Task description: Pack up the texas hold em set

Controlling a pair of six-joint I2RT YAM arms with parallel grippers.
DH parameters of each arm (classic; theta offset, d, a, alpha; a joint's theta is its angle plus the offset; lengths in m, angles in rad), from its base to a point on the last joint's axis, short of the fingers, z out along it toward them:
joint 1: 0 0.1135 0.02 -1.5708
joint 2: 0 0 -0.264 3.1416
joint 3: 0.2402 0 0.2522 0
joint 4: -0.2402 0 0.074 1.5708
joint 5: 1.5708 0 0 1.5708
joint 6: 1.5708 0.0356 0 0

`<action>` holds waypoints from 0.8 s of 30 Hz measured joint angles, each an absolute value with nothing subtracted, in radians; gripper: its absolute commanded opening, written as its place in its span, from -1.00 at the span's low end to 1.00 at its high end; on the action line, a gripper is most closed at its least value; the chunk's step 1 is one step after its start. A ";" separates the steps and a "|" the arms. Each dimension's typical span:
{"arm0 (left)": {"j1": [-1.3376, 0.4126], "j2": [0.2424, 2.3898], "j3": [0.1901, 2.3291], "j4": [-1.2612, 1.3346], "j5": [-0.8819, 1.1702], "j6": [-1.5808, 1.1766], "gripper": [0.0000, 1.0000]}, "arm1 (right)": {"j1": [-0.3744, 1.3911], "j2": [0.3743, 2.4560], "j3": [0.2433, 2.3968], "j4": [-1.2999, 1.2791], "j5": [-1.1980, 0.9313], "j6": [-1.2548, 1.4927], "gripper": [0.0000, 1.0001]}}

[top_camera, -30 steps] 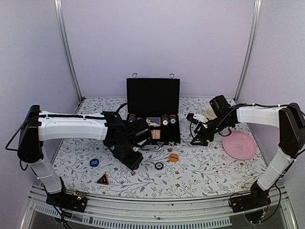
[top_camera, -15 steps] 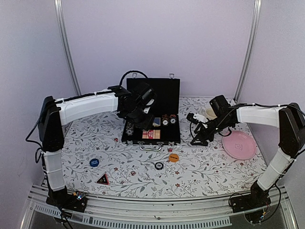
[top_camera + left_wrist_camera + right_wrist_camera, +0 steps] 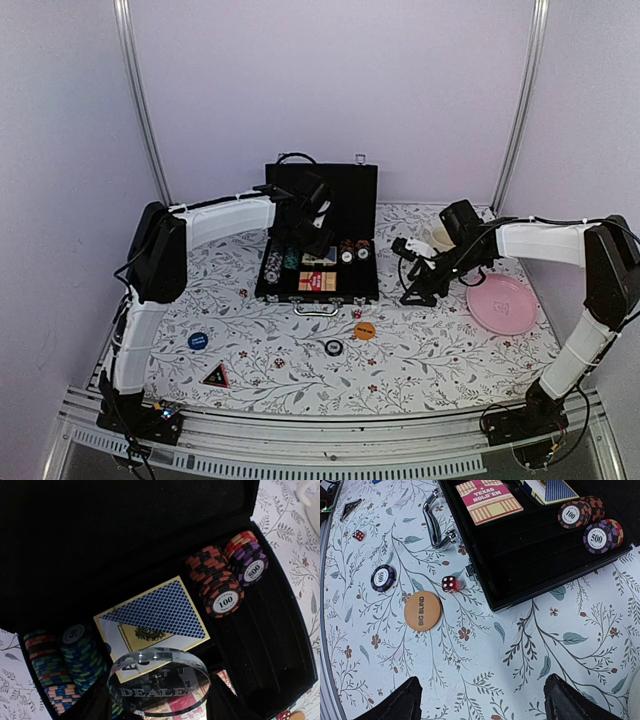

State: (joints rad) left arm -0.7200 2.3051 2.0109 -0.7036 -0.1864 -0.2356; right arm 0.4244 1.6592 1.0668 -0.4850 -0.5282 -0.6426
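The black briefcase (image 3: 362,283) lies open at mid table, lid upright. It holds striped chip stacks (image 3: 222,587), a blue card deck (image 3: 152,622) and a red Texas Hold'em deck (image 3: 489,500). My left gripper (image 3: 312,238) hangs over the case's left half, shut on a clear round dealer button (image 3: 159,682). My right gripper (image 3: 490,705) is open and empty, low over the table right of the case. Loose in front of the case lie an orange Big Blind button (image 3: 422,611), a red die (image 3: 450,584), a black chip (image 3: 383,577), a second die (image 3: 358,535), a blue button (image 3: 198,340) and a triangle token (image 3: 215,376).
A pink plate (image 3: 500,303) sits at the right, just beyond my right gripper. A cream mug (image 3: 440,240) stands behind the right wrist. The case's silver handle (image 3: 434,522) sticks out toward the near edge. Metal frame posts stand at the back corners.
My left arm has swung from the table in front-left of the case to over its left half, carrying the dealer button. The right arm has not moved.
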 measured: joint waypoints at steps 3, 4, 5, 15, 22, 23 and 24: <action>-0.711 2.342 2.044 -0.695 -0.173 -0.231 0.18 | 0.424 1.668 1.067 -0.485 -0.526 -0.643 0.66; -0.709 2.355 2.055 -0.692 -0.168 -0.229 0.18 | 0.424 1.672 1.067 -0.485 -0.526 -0.643 0.66; -0.707 2.366 2.063 -0.690 -0.164 -0.228 0.19 | 0.424 1.675 1.067 -0.485 -0.525 -0.643 0.66; -0.687 2.419 2.073 -0.683 -0.150 -0.228 0.19 | 0.424 1.688 1.067 -0.485 -0.524 -0.643 0.66; -0.680 2.447 2.113 -0.674 -0.143 -0.228 0.20 | 0.424 1.699 1.067 -0.486 -0.517 -0.643 0.66; -0.679 2.451 2.120 -0.671 -0.142 -0.228 0.20 | 0.424 1.702 1.067 -0.486 -0.516 -0.643 0.66; -0.678 2.456 2.130 -0.670 -0.142 -0.228 0.20 | 0.424 1.703 1.067 -0.486 -0.514 -0.643 0.67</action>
State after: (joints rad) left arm -0.6781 2.4561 2.1300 -0.6697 -0.1421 -0.2279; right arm 0.4244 1.7035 1.0668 -0.4858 -0.5140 -0.6434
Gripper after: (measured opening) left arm 0.603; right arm 0.831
